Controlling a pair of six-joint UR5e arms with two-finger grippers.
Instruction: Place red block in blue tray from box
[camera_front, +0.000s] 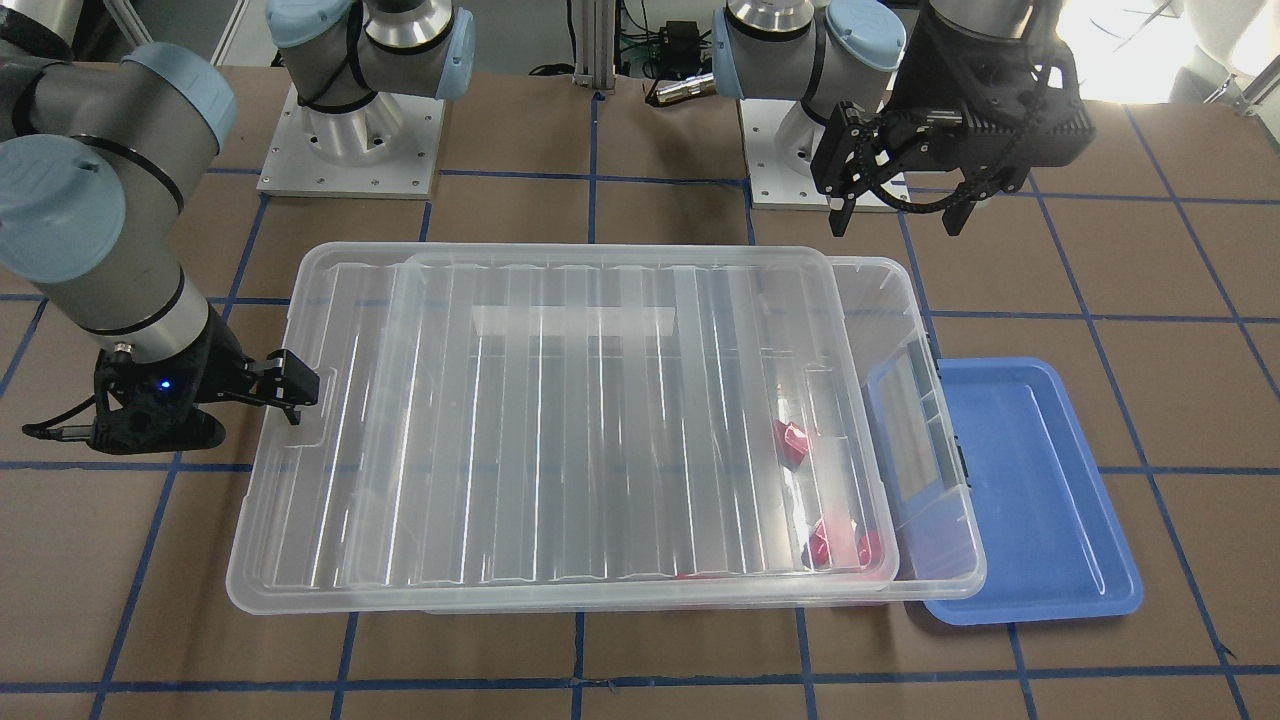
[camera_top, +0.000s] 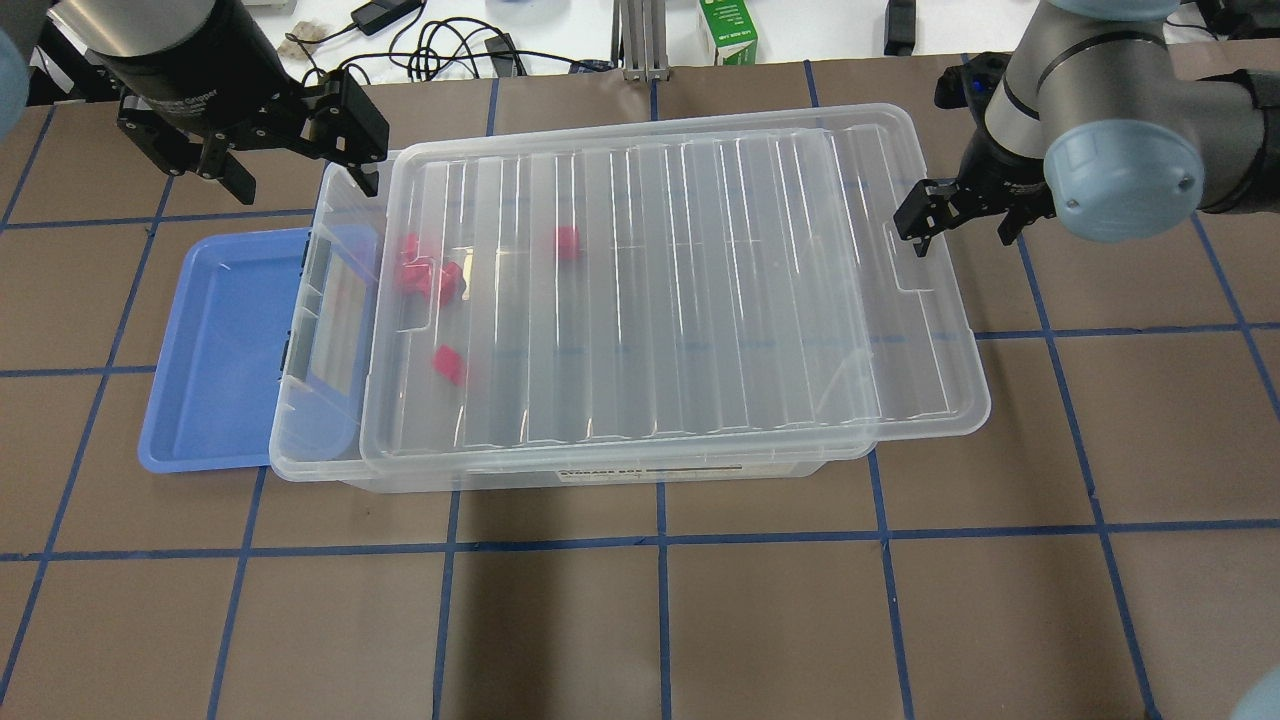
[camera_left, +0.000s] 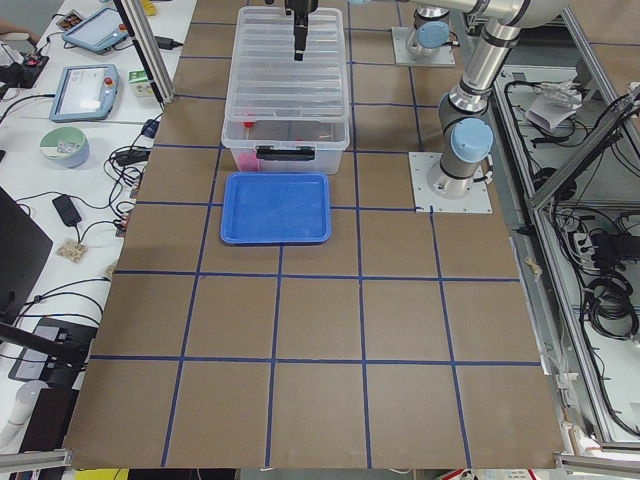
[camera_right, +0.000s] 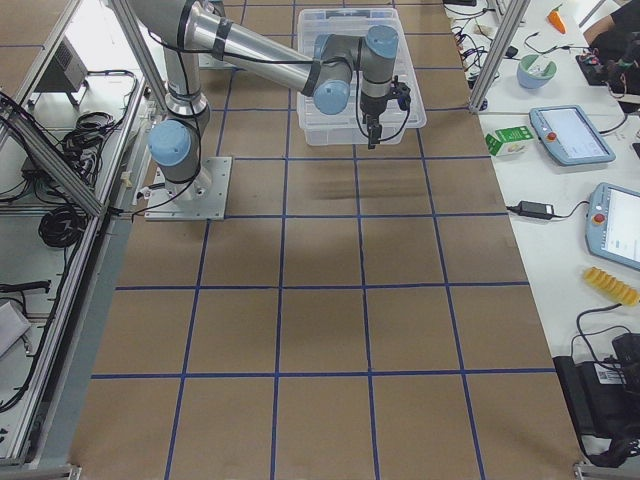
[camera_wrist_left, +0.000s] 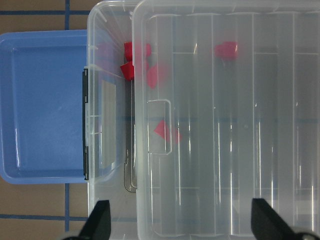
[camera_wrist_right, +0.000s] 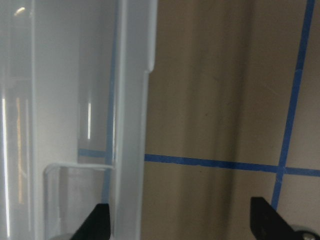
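Observation:
The box (camera_top: 318, 445) is a clear bin at mid-table. Its ribbed lid (camera_top: 650, 300) lies on top, shifted toward my right, so a gap is open at the end by the blue tray (camera_top: 225, 340). Several red blocks (camera_top: 415, 272) lie inside, seen through the lid and in the left wrist view (camera_wrist_left: 134, 59). The blue tray is empty and sits against the box's end. My left gripper (camera_top: 295, 155) is open and empty, raised over the box's far corner near the tray. My right gripper (camera_top: 958, 222) is open and straddles the lid's rim (camera_wrist_right: 131, 125) at the other end.
Both arm bases (camera_front: 350, 140) stand at the table's robot side. A green carton (camera_top: 728, 30) and cables lie beyond the far edge. Tablets (camera_left: 85, 92) and a bowl sit on the side bench. Blue tape lines cross the brown tabletop.

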